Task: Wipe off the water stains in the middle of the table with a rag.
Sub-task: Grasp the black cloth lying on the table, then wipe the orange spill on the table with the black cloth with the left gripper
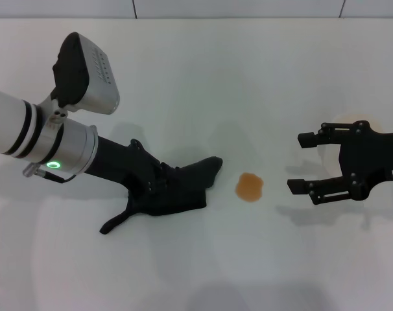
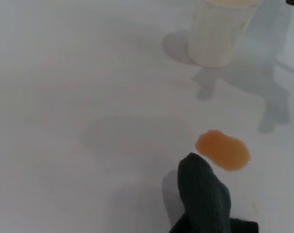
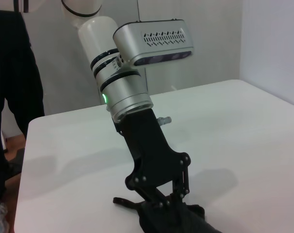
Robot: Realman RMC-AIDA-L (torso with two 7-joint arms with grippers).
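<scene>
Soft matt cloth rag [image 1: 177,188] on the smooth, faintly glossy table [image 1: 196,84].

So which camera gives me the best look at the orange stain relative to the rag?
The head view: it shows the whole stain on the table, apart from the rag under the left gripper. The left wrist view shows it closer beside the rag's tip. The right wrist view misses it.

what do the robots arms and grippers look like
The left arm is a white tube with black bands, a silver collar with a green light and a silver vented camera box. Its black left gripper has bolted linkage bars. The black right gripper has two angular fingers and a small white label.
</scene>
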